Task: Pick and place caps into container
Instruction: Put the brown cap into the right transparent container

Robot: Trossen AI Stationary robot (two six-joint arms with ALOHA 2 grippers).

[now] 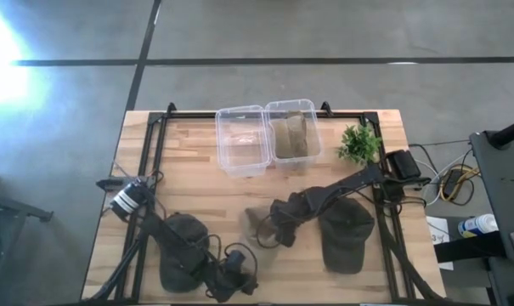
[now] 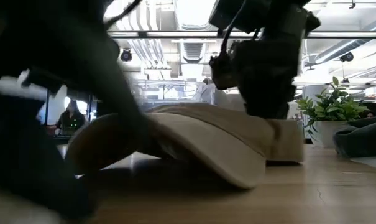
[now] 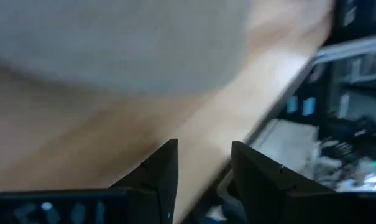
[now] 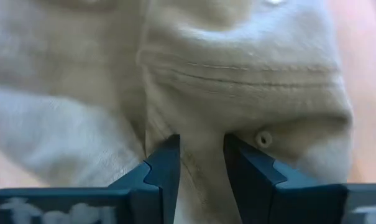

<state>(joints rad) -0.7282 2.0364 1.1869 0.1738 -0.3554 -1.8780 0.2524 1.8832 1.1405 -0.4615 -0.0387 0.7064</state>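
Note:
A tan cap lies on the table near the middle, its brim toward the near edge. My right gripper is down on it from above, part open over its cloth. Another tan cap sits inside the right clear container. A dark cap lies under my left arm, and a second dark cap lies on the table right of my right gripper. My left gripper hovers open over the table's near edge, touching nothing. My right gripper holds its two fingers apart over the tan cap's crown, near a small eyelet. The fingers come from above, pointing down. The cap rests on the table, brim arched.
An empty clear container stands left of the filled one at the far side. A small green plant stands at the far right. Black frame rails run along both sides of the table. Cables lie by the right edge.

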